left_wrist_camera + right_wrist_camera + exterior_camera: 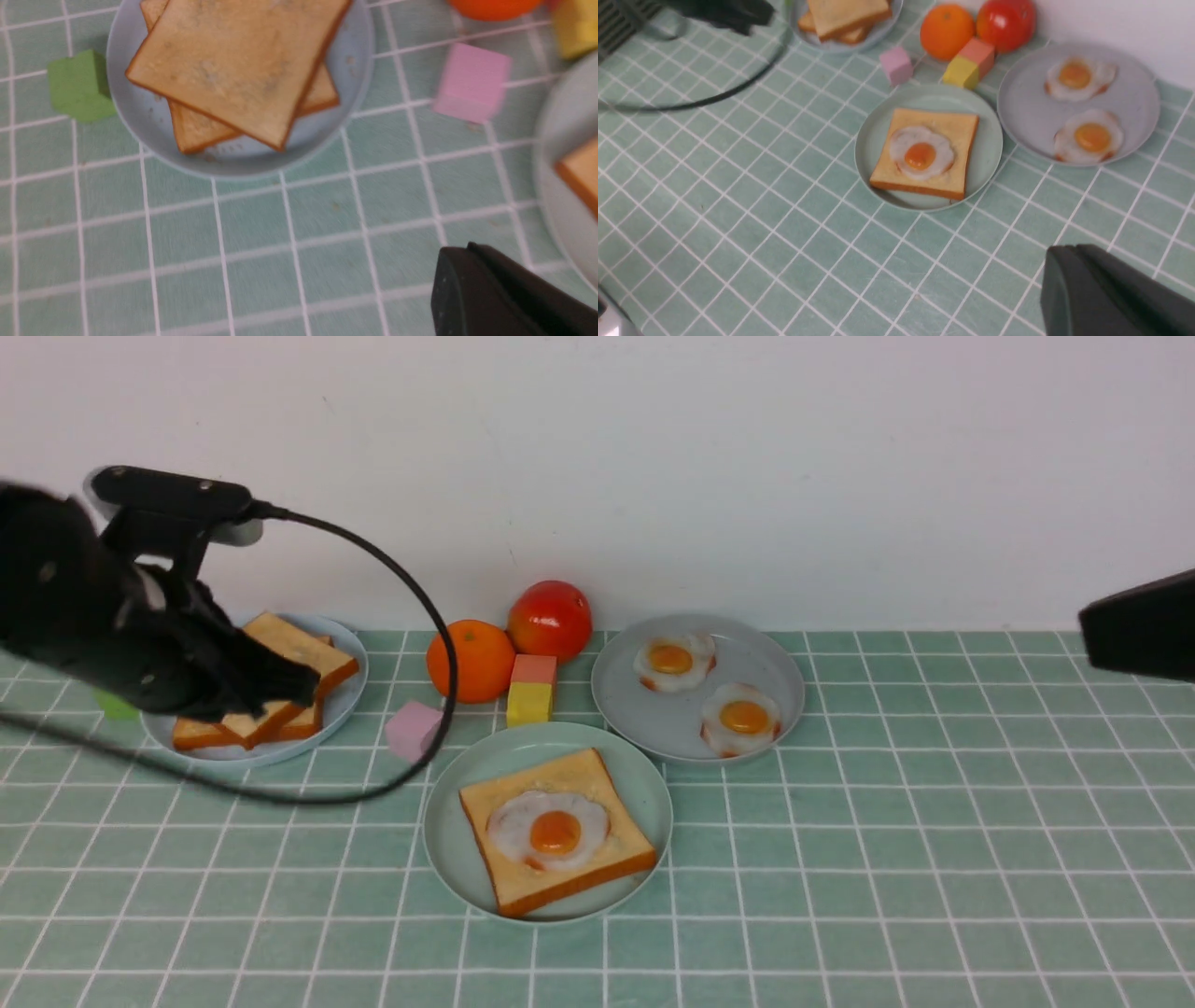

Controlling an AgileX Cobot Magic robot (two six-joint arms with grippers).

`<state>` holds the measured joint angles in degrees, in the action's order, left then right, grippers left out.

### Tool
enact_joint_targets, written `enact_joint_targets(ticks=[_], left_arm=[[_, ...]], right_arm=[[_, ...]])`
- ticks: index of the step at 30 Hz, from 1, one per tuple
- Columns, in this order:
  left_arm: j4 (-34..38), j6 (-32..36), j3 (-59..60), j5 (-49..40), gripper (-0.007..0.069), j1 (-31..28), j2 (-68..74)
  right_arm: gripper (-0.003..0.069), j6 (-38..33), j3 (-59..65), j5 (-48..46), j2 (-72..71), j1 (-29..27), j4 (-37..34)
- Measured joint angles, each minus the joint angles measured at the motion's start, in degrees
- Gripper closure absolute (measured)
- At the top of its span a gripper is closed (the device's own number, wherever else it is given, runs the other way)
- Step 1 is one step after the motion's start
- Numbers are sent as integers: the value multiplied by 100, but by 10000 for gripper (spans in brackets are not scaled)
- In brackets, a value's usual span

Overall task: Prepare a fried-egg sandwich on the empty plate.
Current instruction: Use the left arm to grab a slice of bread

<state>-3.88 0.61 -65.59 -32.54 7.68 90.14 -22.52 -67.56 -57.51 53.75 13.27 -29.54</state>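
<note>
a pale green tiled cloth (840, 859) covers the table under a plain white wall. near the middle we see the mint-green plate (446, 840), and on it lies one toast slice (621, 847) with a fried egg (553, 829) resting on top, yolk up and uncovered. behind it to the right is a grey plate (775, 658) holding two more eggs (674, 660). to the left a bluish-white plate (347, 702) carries a stack of toast (303, 651), with a green block (79, 86) just beside its rim. between the plates sit an orange (471, 660), a tomato (551, 619), a pink block (414, 730) and a yellow-and-red block (532, 691). the left gripper (297, 689), blurred, overlaps the stack in the front view. its wrist camera shows both dark fingers, shut together, over bare cloth, apart from the toast. the right gripper (1120, 625) shows at the right edge, well apart from the plates. its fingers are shut together too.
</note>
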Motion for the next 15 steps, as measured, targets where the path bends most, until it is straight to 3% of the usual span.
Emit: enact_joint_targets(ticks=[5, 11, 15], left_arm=[[388, 776, -1004, -11, 575, -430, 1265], [143, 1345, -1773, 184, 328, -504, 2346], [-169, 1406, -1909, 568, 219, -504, 2693]], right_arm=[[652, 0, 8, 20, -147, 0, 0], [648, 0, 7, -35, -175, 0, -5], [648, 0, 7, -175, -175, 0, -11]])
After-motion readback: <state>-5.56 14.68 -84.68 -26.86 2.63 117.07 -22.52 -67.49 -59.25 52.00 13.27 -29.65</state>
